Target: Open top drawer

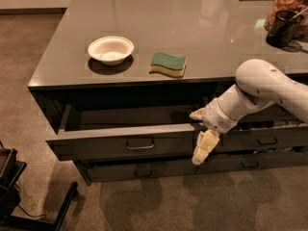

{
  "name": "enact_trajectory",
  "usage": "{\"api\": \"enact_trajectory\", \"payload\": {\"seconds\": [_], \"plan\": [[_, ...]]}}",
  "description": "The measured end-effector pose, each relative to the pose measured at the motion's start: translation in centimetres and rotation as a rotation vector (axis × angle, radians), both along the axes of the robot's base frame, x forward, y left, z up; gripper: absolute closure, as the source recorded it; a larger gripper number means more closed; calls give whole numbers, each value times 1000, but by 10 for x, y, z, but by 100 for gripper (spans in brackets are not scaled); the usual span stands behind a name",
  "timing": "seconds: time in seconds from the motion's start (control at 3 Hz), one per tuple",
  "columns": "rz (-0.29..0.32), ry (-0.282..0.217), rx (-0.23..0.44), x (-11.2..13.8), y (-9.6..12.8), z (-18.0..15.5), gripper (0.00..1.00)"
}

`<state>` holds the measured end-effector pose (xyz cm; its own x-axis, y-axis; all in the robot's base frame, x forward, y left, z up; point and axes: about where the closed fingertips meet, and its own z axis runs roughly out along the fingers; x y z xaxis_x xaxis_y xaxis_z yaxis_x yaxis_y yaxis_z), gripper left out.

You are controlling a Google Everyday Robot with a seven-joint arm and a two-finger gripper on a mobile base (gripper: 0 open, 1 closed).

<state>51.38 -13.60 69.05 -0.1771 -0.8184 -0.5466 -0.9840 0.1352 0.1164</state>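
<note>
The top drawer point(96, 141) is a long dark grey flat front with a small loop handle point(140, 145) at its middle. It stands pulled out from under the counter, and its inside shows dark. My gripper point(198, 132) is at the right end of this drawer front, at the tip of the white arm point(260, 88) that reaches in from the right. It is open: one cream finger point(197, 114) points over the top edge of the front, and the other point(203, 149) hangs down in front of it.
On the grey counter point(192, 18) are a white bowl point(110, 48), a green and yellow sponge point(167, 64), a dark cup point(282, 28) and a jar point(288, 1) at the far right. Slimmer drawers lie below point(139, 171) and to the right point(262, 141). A black frame point(19, 201) stands at lower left.
</note>
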Motion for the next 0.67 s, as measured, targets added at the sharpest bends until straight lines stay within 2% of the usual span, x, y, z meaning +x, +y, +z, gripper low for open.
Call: {"api": "enact_trajectory", "payload": {"seconds": [0.33, 0.67], "plan": [[0, 0, 0, 0, 0, 0, 0], [-26, -66, -12, -2, 3, 1, 0]]}}
